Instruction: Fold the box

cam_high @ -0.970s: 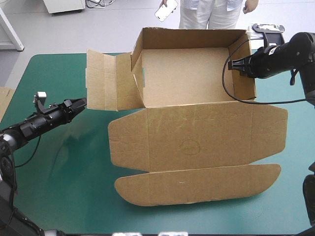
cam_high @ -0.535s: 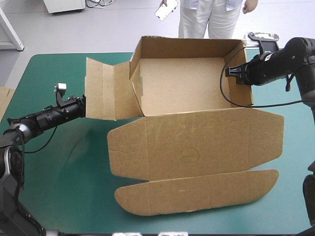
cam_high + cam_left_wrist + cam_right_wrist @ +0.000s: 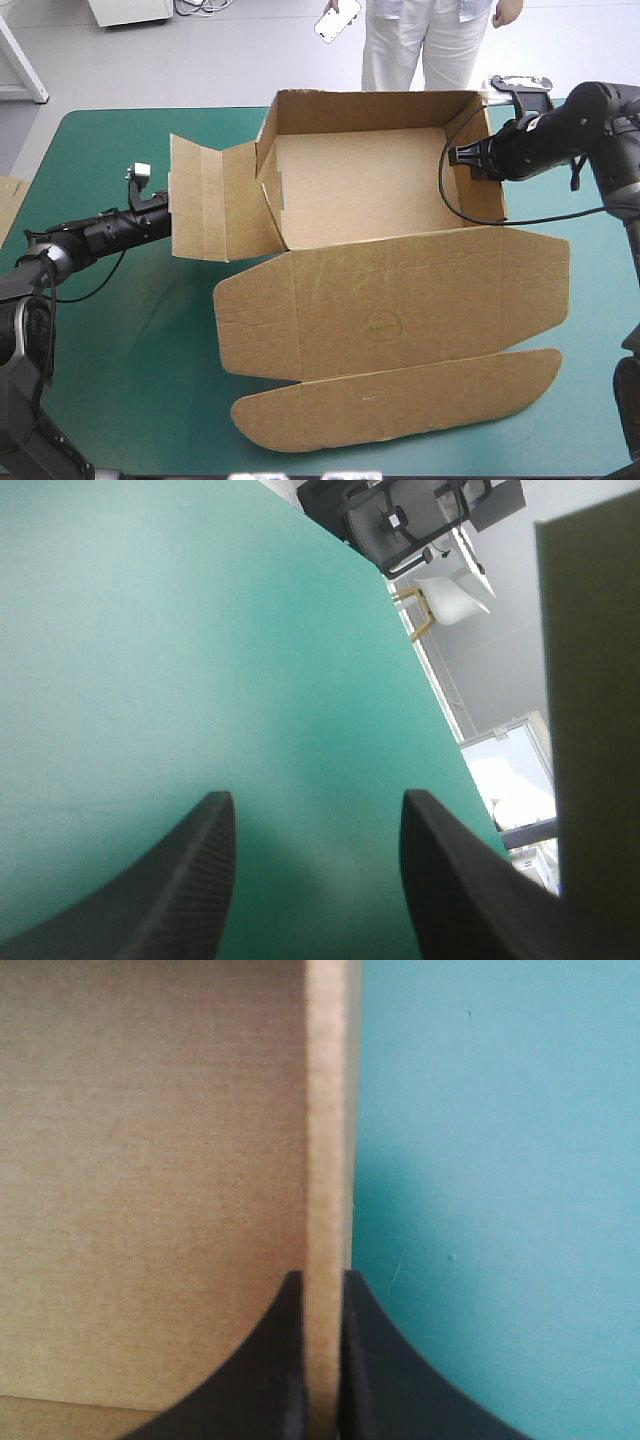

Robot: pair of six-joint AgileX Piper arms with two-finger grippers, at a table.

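The box [image 3: 360,190] sits in the upper middle of the high view as an open tray, its lid [image 3: 390,300] lying flat on the cover [image 3: 120,350] toward the lower edge. At the upper right, the right gripper [image 3: 455,157] is pinched almost closed on the top edge of the right wall [image 3: 487,195], with the board between its fingers, which pins the tray in place. At mid left, the left gripper [image 3: 160,212] stands spread and empty, with only cover between its fingers. Its tip is hidden behind the left flap [image 3: 210,200] (whether touching or just short of it cannot be told), which stands splayed outward from the tray. The step in hand looks like forming the left wall. The next move probably calls for the left gripper to push or grasp that flap, swing it inward and tuck it, while the right one stops the tray sliding.
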